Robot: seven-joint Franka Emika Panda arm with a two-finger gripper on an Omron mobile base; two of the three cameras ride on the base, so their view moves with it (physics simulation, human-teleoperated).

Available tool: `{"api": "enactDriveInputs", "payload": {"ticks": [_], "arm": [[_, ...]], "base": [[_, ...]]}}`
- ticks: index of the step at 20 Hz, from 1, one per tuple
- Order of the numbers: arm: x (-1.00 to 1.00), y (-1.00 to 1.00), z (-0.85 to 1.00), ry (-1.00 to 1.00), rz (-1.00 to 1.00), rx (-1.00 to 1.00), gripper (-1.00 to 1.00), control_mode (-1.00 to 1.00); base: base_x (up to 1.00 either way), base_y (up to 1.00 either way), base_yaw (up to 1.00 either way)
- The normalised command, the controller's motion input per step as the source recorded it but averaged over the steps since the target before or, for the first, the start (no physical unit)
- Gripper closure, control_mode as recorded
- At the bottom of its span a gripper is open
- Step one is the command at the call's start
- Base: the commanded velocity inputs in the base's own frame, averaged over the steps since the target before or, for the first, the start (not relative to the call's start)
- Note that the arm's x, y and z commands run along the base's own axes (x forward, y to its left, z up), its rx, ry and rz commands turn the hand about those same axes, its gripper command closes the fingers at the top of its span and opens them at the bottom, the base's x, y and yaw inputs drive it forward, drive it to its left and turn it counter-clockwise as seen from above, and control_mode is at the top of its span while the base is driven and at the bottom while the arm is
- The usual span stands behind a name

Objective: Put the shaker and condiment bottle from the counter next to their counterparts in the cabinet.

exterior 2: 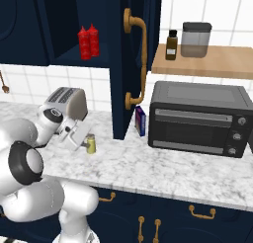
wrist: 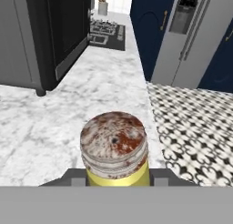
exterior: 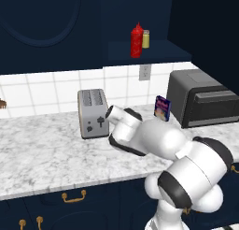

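step in hand: judged to be taking hold of the shaker point(exterior 2: 91, 143) on the counter point(exterior 2: 163, 170); two red bottles point(exterior 2: 88, 42) already stand on the cabinet point(exterior 2: 94, 59) shelf, so the shaker looks like the remaining piece.
shaker place: upright on the marble, just at the tip of the gripper point(exterior 2: 79, 136), at about 4 o'clock from the toaster point(exterior 2: 66, 102) in the right base view. in the hand view its speckled cap point(wrist: 113, 143) sits low and centred, very close to the camera.
hand state: the fingers reach to either side of the shaker, but whether they have closed on it i cannot tell; the tips are hidden beneath the yellow body.
doing it well: keep the shaker centred between the fingers, close on the yellow body below the cap, lift straight up before swinging, and stay wide of the open cabinet door point(exterior 2: 136, 59) at about 2 o'clock from the shaker.
target: the pale yellow shaker point(exterior: 146, 39) on the shelf, at 3 o'clock of the red bottle in the left base view.
arm pose: folded low over the counter edge, forearm running forward, wrist bent so the hand lies nearly level, pointing along the counter toward the toaster oven point(exterior 2: 197, 119).
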Motion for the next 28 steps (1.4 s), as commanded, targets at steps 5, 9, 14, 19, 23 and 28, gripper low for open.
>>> {"api": "enactDriveInputs", "payload": {"ticks": [5, 9, 14, 19, 23, 28], "arm": [[-0.01, -0.21, 0.4, -0.01, 0.15, 0.0, 1.0, -1.0], [0.0, -0.2, 0.48, -0.12, 0.14, -0.03, 1.0, -1.0], [0.0, -0.31, 0.47, -0.23, 0.13, 0.0, 1.0, -1.0], [-0.02, -0.25, 0.63, -0.17, 0.11, 0.0, 1.0, -1.0], [-0.17, -0.29, 0.81, -0.17, 0.08, 0.0, 1.0, -1.0], [-0.13, -0.22, 0.87, -0.08, 0.07, 0.0, 1.0, -1.0]], "base": [[0.0, 0.0, 0.0], [0.0, 0.0, 0.0], [0.0, 0.0, 0.0], [0.0, 0.0, 0.0], [0.0, 0.0, 0.0], [0.0, 0.0, 0.0]]}}
